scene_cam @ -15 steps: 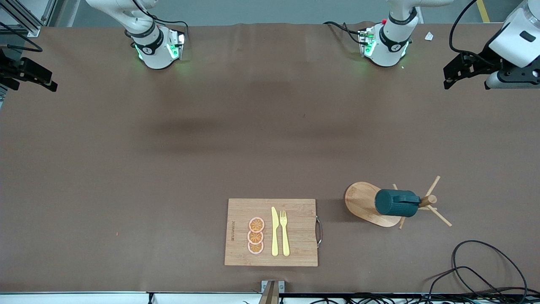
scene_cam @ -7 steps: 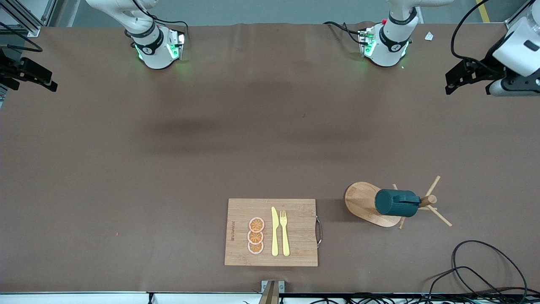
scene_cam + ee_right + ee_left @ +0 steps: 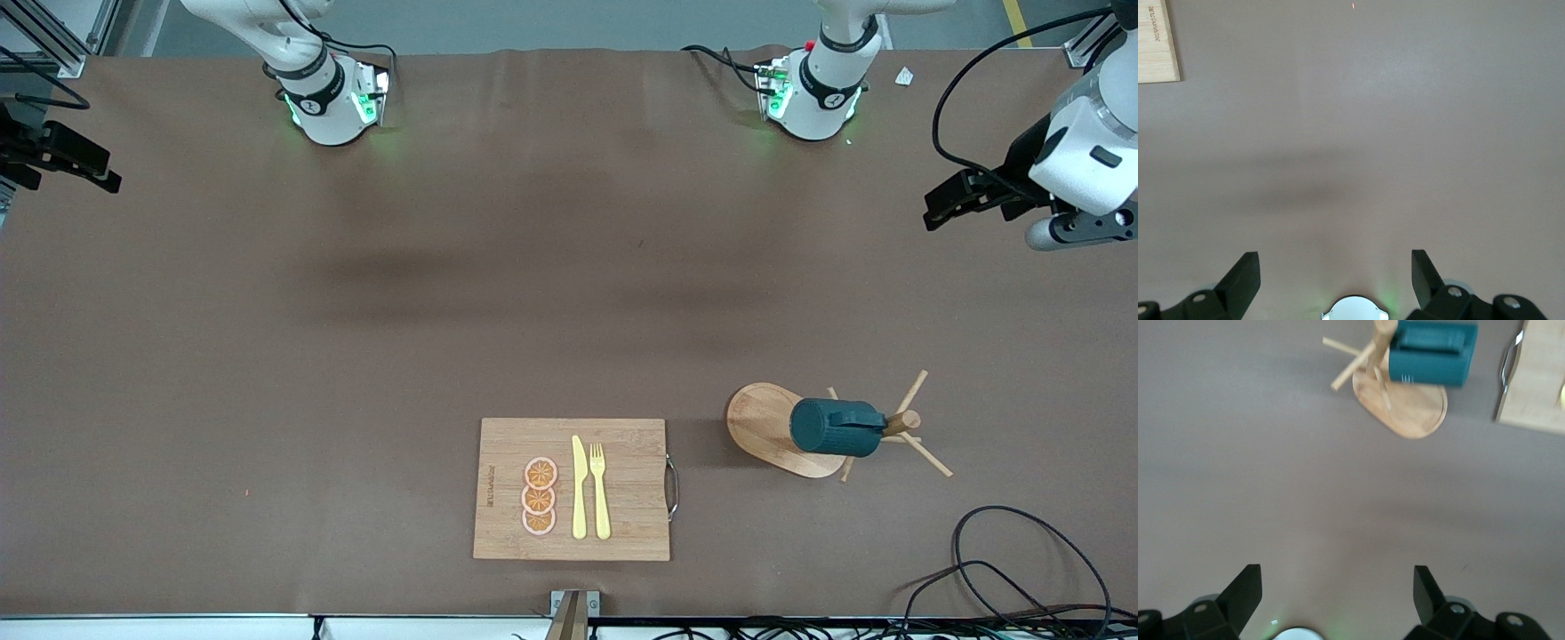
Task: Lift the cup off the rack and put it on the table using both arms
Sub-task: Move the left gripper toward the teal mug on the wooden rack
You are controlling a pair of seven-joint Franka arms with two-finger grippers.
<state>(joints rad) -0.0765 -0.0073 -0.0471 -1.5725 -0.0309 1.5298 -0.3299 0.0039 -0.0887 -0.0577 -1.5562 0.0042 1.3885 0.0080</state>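
The left gripper [image 3: 944, 206] is moving over the table's [image 3: 356, 356] end, coming closer toward the front camera than a second ago.

floor: grey [image 3: 533, 22] | yellow floor line [image 3: 1018, 22] | aluminium frame [image 3: 53, 36]

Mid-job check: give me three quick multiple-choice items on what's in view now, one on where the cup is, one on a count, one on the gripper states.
1. Where is the cup?
A. hung on the rack
B. on the cutting board
C. in the left gripper

2. How many orange slices lie on the board?
A. two
B. three
C. five

3. How do the left gripper and right gripper stand?
A. both shut
B. one shut
C. both open

Key: 1 A, the cup hangs sideways by the post; 2 B, three in a row; 3 C, both sets of fingers are spread, holding nothing.
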